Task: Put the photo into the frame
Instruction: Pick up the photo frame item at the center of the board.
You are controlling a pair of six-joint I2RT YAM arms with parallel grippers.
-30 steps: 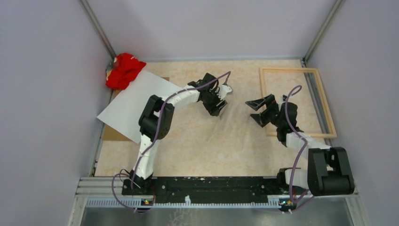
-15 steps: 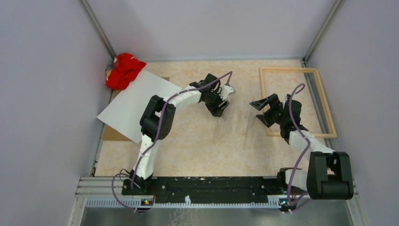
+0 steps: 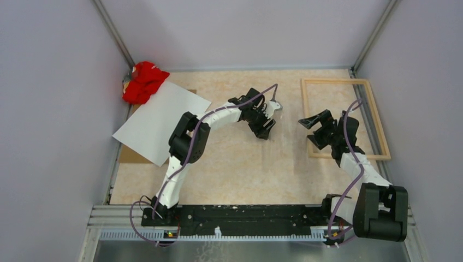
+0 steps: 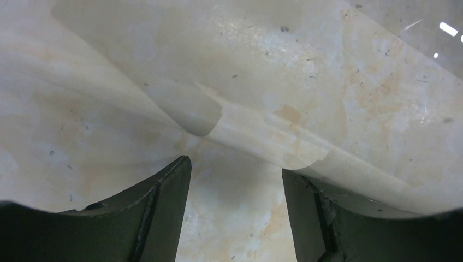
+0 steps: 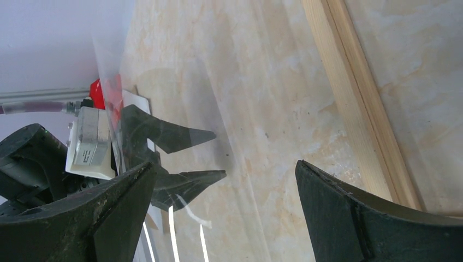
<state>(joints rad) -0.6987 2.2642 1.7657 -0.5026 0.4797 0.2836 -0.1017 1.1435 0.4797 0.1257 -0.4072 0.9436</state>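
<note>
The photo (image 3: 158,120) lies whitish back up at the left, partly over a brown backing board (image 3: 128,155). The light wood frame (image 3: 334,81) lies flat at the right; one of its rails shows in the right wrist view (image 5: 349,93). A clear sheet (image 3: 286,144) lies between the grippers. In the left wrist view its curled edge (image 4: 262,136) rises over my right finger (image 4: 322,218). My left gripper (image 3: 265,128) (image 4: 235,169) is open, nothing between its fingers. My right gripper (image 3: 312,131) (image 5: 225,164) is wide open and empty, over the frame's left rail.
A red cloth (image 3: 143,81) sits in the far left corner by the photo. Grey walls close in the table on the left, back and right. The right wrist view shows the left gripper (image 5: 164,158) through the clear sheet.
Both grippers have moved to the right, toward the frame. The left arm has stretched further out. Both grippers stay open.
</note>
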